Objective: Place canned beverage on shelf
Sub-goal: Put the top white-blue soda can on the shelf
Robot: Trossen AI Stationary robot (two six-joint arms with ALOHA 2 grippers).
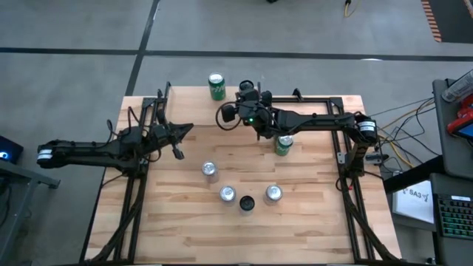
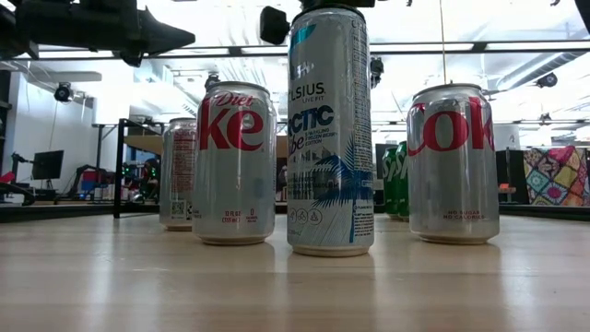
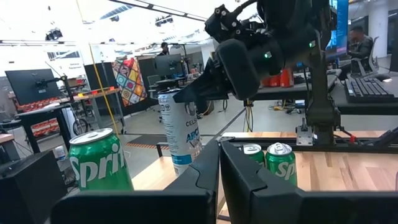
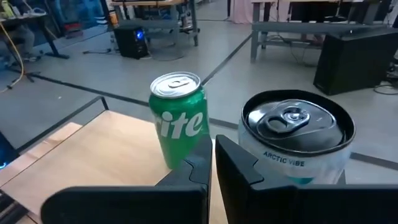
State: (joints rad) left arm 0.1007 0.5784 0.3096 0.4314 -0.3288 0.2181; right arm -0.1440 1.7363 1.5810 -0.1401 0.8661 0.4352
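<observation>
shelf [image 1: 185, 92] pale wood plank; green cylindrical can [image 1: 216, 86] upright.

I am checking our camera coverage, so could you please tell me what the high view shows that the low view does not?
Only the high view: the table laid out from above. Only the low view: the labels, on the Diet Coke can and the tall Celsius can, plus the room behind. Both: the grippers, the green cans and the cluster of cans at the table's front.
</observation>
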